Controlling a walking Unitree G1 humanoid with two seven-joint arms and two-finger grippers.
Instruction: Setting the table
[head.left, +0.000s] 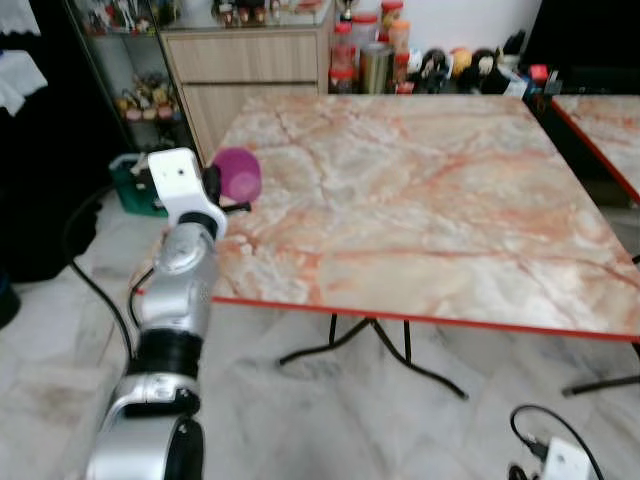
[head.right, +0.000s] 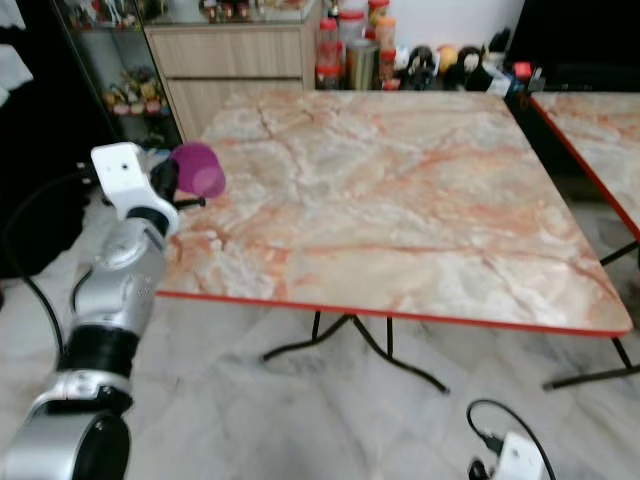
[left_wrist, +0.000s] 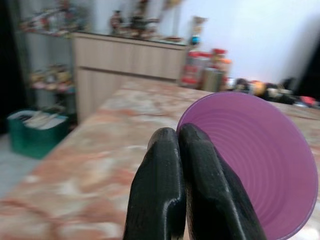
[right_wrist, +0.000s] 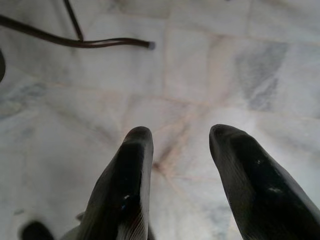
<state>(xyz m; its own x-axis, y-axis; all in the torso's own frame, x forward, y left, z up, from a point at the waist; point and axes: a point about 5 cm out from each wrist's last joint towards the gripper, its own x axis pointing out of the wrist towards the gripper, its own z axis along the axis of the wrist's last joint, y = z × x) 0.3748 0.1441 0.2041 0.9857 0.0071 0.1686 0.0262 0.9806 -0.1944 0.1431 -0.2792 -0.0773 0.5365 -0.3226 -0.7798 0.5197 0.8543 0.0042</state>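
Purple cup (head.left: 238, 174) is pinched in my left gripper (left_wrist: 181, 145), fingers pressed tight together on its rim, so from the wrist camera I'm looking straight into the ribbed inside of it. The cup is tipped on its side with the mouth facing roughly back toward my wrist, held just over the left edge of the marble table (head.left: 420, 200) (can't tell whether it's touching the top or hovering a hair above). My left arm (head.left: 175, 290) reaches up from the lower left to get it there.

My right gripper (right_wrist: 177, 150) hangs low with its two fingers spread apart, nothing between them, pointing down at the pale marble floor (right_wrist: 210, 65) near a dark curved table leg (right_wrist: 75, 41).

Beyond the table's far edge there's a wooden cabinet (head.left: 245, 70) and a row of jars and bottles (head.left: 375, 55) against the wall. A green basket (head.left: 135, 185) sits on the floor by the cabinet, and a second matching table (head.left: 600, 125) stands off to the right.
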